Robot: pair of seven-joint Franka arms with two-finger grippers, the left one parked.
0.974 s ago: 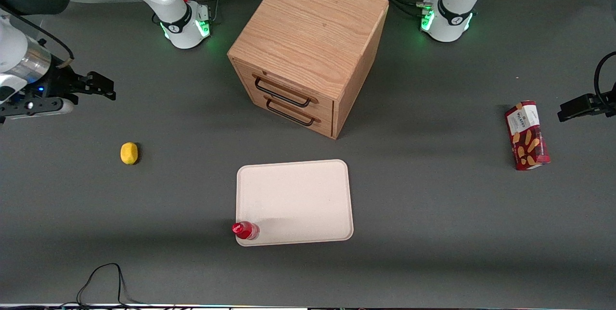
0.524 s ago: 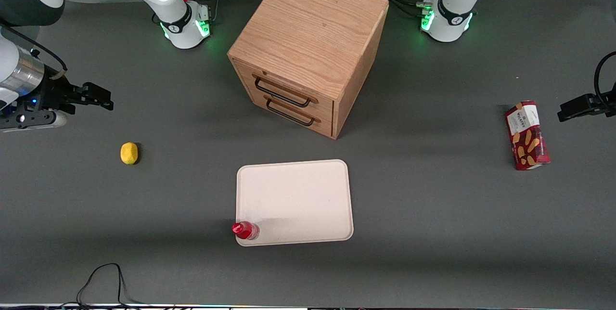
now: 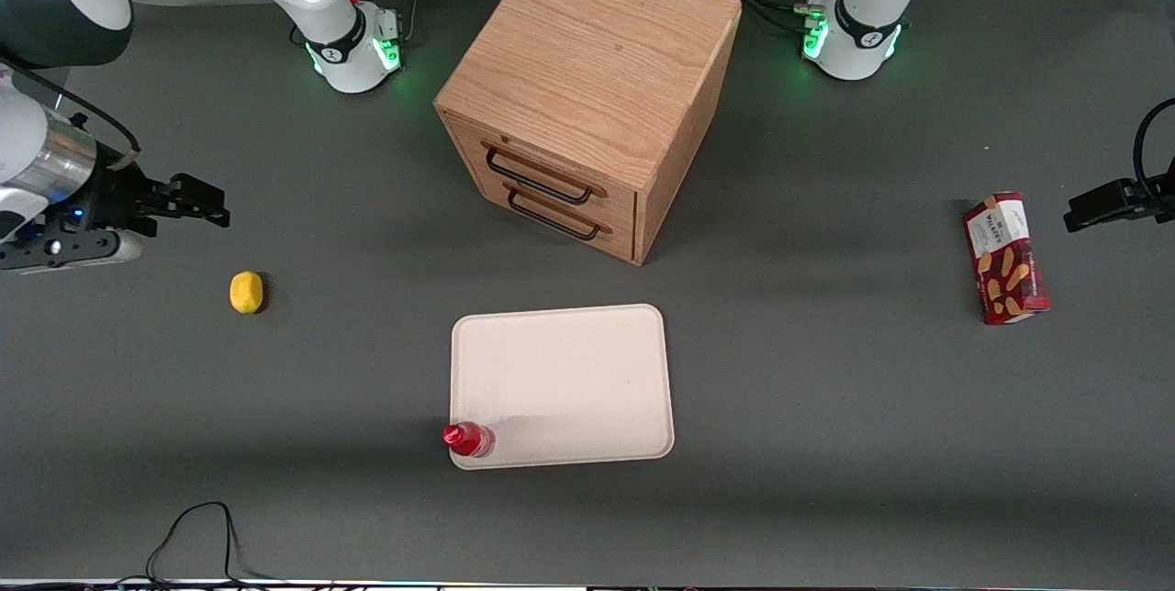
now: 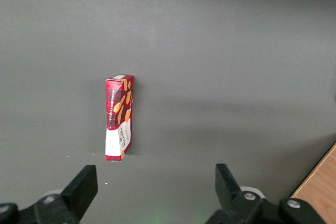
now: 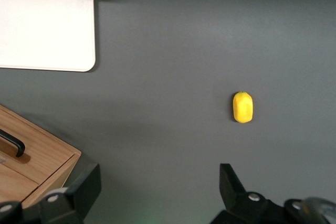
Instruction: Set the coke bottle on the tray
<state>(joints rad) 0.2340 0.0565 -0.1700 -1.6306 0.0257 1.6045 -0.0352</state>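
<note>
Bottle stands on tray corner

One bottle (image 3: 468,439) stands upright on the tray (image 3: 569,371), at its corner nearest the camera. One lemon (image 3: 246,291), one cabinet (image 3: 587,95) with two drawers, one snack box (image 3: 1004,258). Gripper (image 3: 209,203) hovers open, empty, above the lemon.

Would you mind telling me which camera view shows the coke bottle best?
The front view: the whole coke bottle stands upright on the tray, at its corner nearest the camera. The right wrist view catches only part of it, cut off at the picture's edge. The left wrist view misses it. The end effector, open, hangs above the table near the lemon.
</note>
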